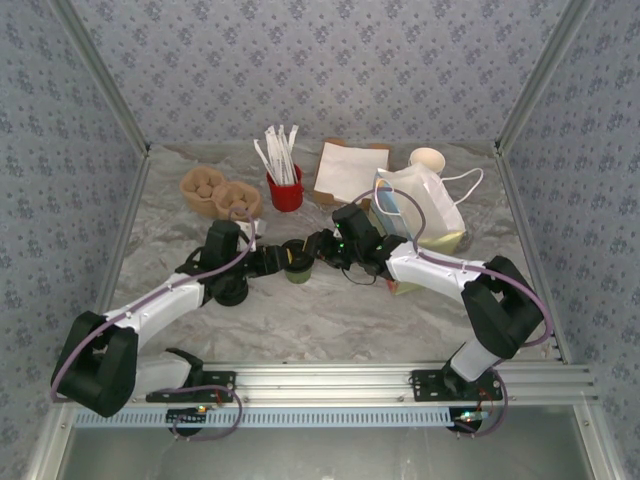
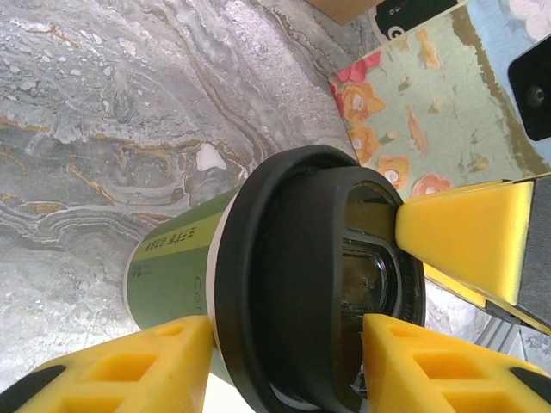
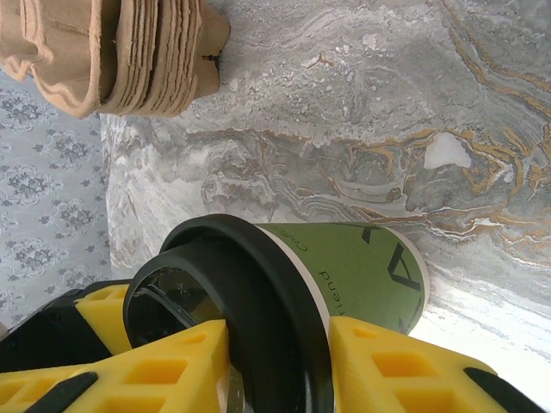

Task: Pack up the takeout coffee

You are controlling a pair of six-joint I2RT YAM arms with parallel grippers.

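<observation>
Dark green takeout coffee cup (image 1: 297, 266) stands upright at the centre of the marbled worktop (image 1: 330, 320), with its black lid (image 2: 293, 258) on. The left pincer (image 2: 286, 327) and right pincer (image 3: 280, 327), each half spread, pinch the lid's rim from opposite sides.

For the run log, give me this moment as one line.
left gripper: closed on black lid | right gripper: closed on black lid | lid: on cup | packed: no
</observation>
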